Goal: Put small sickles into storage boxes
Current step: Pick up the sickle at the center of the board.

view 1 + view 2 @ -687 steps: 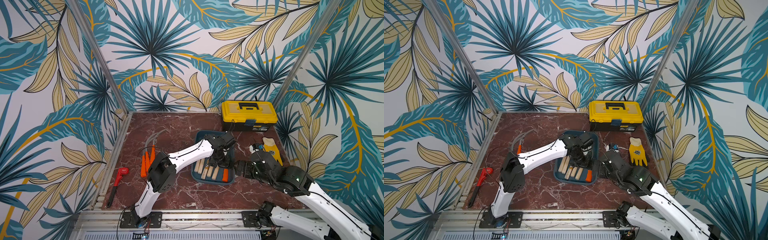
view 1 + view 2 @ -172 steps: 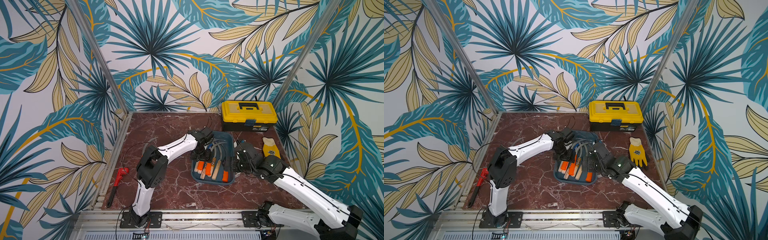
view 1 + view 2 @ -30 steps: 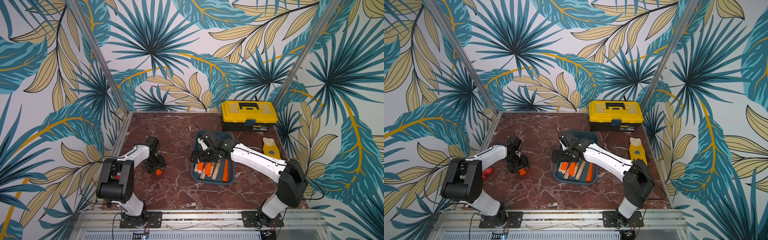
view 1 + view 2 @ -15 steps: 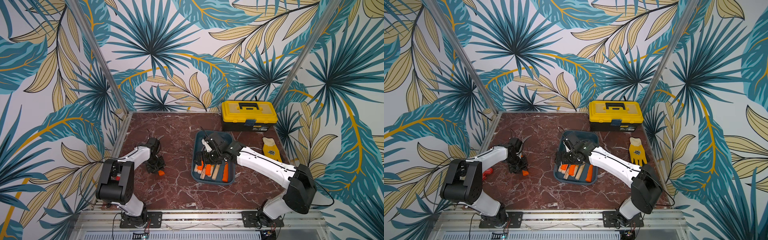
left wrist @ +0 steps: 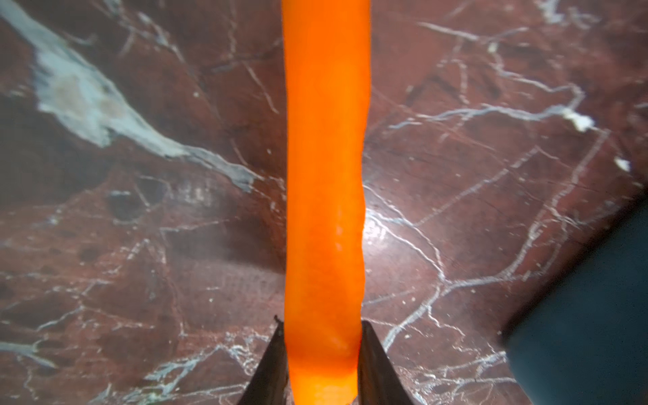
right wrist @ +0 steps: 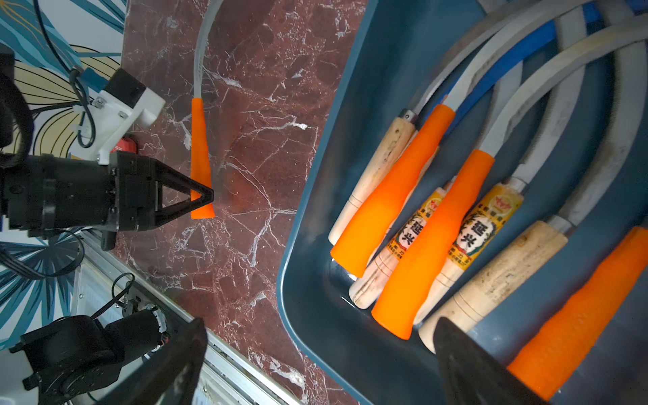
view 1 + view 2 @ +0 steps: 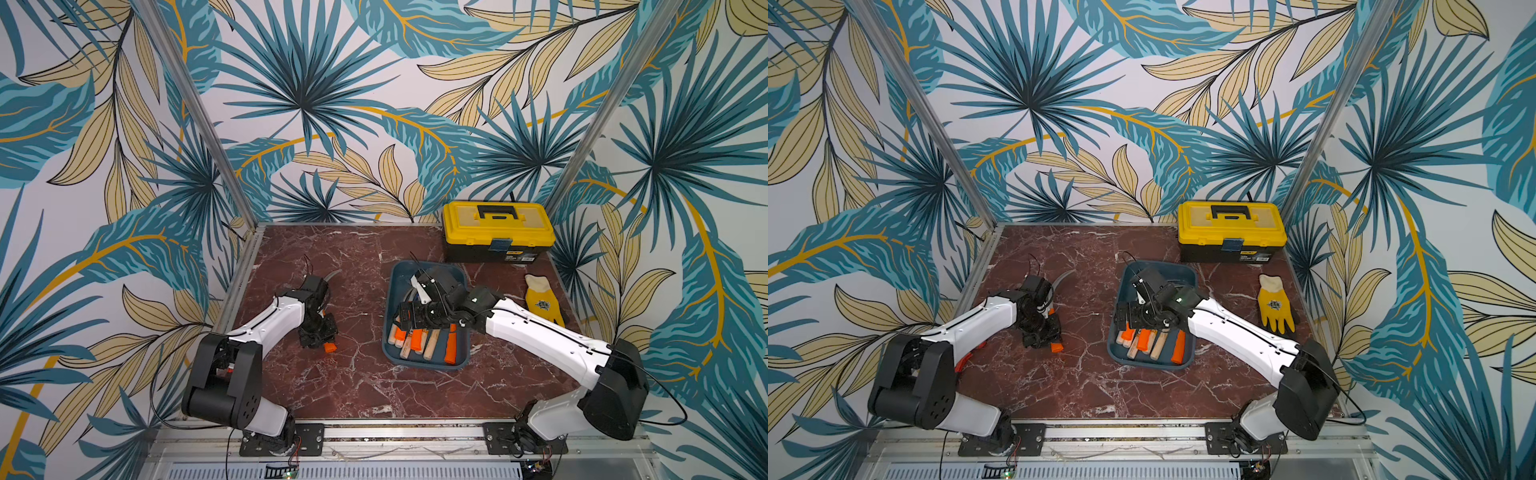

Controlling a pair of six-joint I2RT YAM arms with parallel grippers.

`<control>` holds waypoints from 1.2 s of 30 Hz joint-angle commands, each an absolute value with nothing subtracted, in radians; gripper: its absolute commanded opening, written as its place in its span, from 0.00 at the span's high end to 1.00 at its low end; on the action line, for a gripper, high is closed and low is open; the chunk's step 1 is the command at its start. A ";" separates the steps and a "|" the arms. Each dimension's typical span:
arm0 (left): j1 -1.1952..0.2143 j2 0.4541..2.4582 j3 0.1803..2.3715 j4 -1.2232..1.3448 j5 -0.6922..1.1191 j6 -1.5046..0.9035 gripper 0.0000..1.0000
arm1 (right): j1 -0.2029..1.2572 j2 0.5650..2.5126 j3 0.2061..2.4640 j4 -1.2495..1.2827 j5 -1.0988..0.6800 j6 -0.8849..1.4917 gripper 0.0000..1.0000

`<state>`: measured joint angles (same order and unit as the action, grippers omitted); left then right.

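One small sickle (image 6: 200,157) with an orange handle (image 5: 326,175) and a grey blade (image 7: 330,274) lies low on the marble at the left. My left gripper (image 5: 321,326) is shut on the butt end of that handle, as both top views (image 7: 320,338) (image 7: 1044,338) show. The dark teal storage box (image 7: 428,365) (image 7: 1142,362) holds several sickles (image 6: 420,228) with orange and pale wood handles. My right gripper (image 6: 315,354) hovers over the box's near left corner (image 7: 409,320). Its fingers stand wide apart with nothing between them.
A yellow-and-black toolbox (image 7: 498,232) stands at the back right. A yellow glove (image 7: 542,303) lies right of the box. A red wrench (image 7: 963,361) peeks out from under my left arm near the left rail.
My left gripper has closed on the orange handle. The right arm has moved to the left, with its gripper over the box.
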<state>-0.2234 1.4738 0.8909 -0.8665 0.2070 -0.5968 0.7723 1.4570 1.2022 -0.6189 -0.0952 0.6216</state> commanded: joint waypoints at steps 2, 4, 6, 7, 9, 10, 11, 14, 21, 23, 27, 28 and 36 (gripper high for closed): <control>-0.246 1.432 0.935 -0.903 0.216 -0.609 0.84 | 0.773 1.415 1.177 -0.653 -0.058 0.638 0.01; -0.260 1.419 0.944 -0.915 0.216 -0.611 0.84 | 0.773 1.401 1.172 -0.659 -0.050 0.643 0.01; -0.276 1.405 0.955 -0.927 0.216 -0.614 0.84 | 0.773 1.387 1.164 -0.664 -0.039 0.649 0.00; -0.283 1.399 0.960 -0.933 0.215 -0.615 0.84 | 0.773 1.378 1.161 -0.665 -0.036 0.653 0.01; -0.304 1.387 0.973 -0.951 0.209 -0.615 0.84 | 0.773 1.361 1.154 -0.671 -0.026 0.659 0.01; -0.312 1.383 0.981 -0.960 0.206 -0.615 0.84 | 0.773 1.353 1.151 -0.672 -0.022 0.661 0.00; -0.322 1.376 0.988 -0.968 0.203 -0.614 0.84 | 0.773 1.345 1.146 -0.676 -0.016 0.666 0.00; -0.346 1.361 1.006 -0.990 0.202 -0.614 0.84 | 0.773 1.322 1.135 -0.682 -0.003 0.676 0.01; -0.408 1.342 1.041 -1.018 0.213 -0.619 0.84 | 0.773 1.274 1.120 -0.718 0.032 0.695 0.01; -0.430 1.341 1.052 -1.025 0.212 -0.621 0.84 | 0.773 1.258 1.115 -0.731 0.042 0.700 0.01; -0.473 1.334 1.073 -1.037 0.211 -0.630 0.84 | 0.773 1.226 1.100 -0.751 0.063 0.713 0.00; -0.483 1.334 1.079 -1.040 0.210 -0.633 0.84 | 0.773 1.216 1.096 -0.757 0.067 0.716 0.01; -0.578 1.333 1.131 -1.060 0.190 -0.665 0.84 | 0.773 1.130 1.052 -0.794 0.105 0.750 0.01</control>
<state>-0.5526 1.3560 1.0946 -1.0447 0.2020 -0.6460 0.7723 1.1595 1.0847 -0.7551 0.0708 0.7258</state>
